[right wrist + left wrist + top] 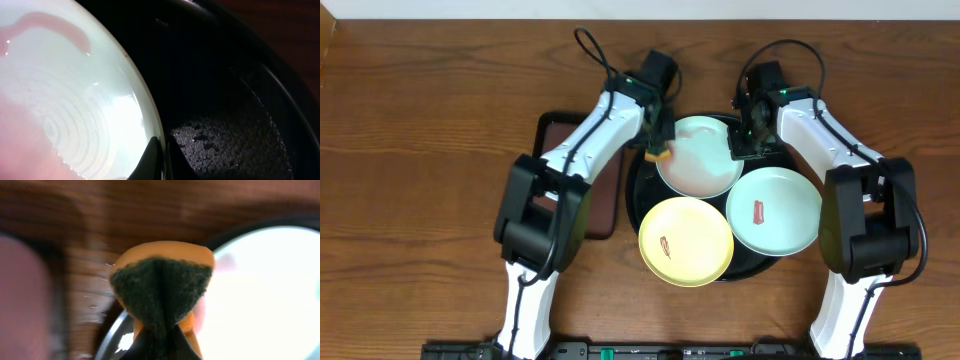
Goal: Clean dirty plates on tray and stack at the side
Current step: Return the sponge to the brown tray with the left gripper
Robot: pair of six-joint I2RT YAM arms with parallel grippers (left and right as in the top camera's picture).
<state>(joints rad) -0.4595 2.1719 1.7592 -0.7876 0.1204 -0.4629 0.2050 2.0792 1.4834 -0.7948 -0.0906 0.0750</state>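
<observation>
Black tray sits mid-worktop, slightly right of centre, carrying three plates. Left fingers pinch an orange sponge at the rear mint plate, left rim. Right fingers nip its right rim. Yellow plate and second mint plate, both smeared, lie at the tray's front.

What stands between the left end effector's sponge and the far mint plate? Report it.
Nothing visible. The sponge in the left end effector sits right at the left rim of the far mint plate, with no object between them. The right end effector pinches that plate's opposite rim.
</observation>
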